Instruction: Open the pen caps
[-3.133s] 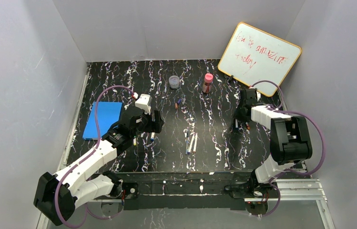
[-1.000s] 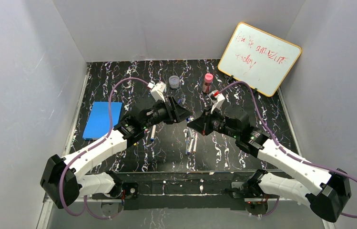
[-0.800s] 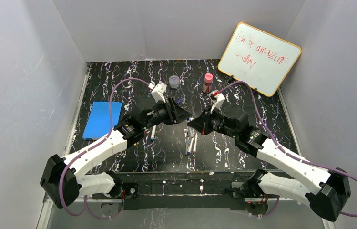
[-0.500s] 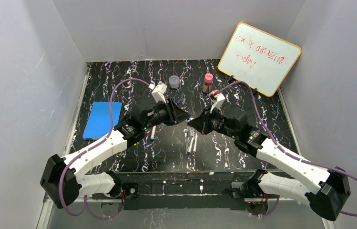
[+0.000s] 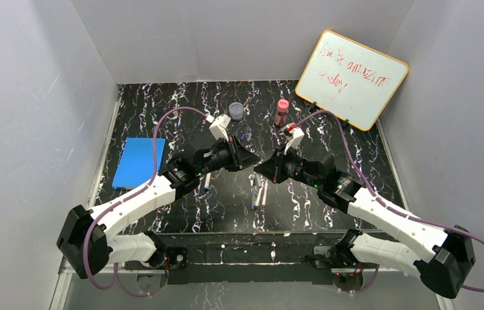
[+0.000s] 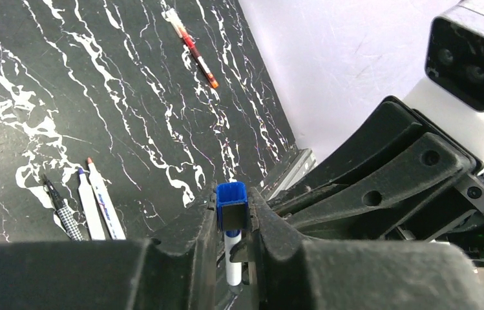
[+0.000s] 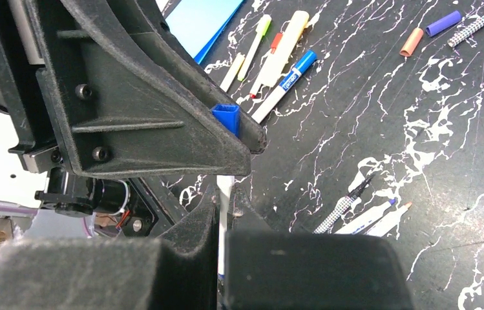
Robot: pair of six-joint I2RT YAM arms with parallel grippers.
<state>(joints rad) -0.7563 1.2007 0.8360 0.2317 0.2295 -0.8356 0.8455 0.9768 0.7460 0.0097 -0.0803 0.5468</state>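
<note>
A white-barrelled marker (image 7: 224, 194) held from both ends at frame centre

Above the black white-veined surface (image 5: 291, 213), the left gripper (image 5: 251, 161) and right gripper (image 5: 260, 170) sit tip to tip in the middle of the top view. The right gripper is clamped tight on the marker's barrel. The left gripper's fingers press both sides of the square blue plastic cap (image 6: 231, 205) — it sits on the barrel's end, off the surface. Loose pens (image 5: 258, 192) lie just below centre.
</note>
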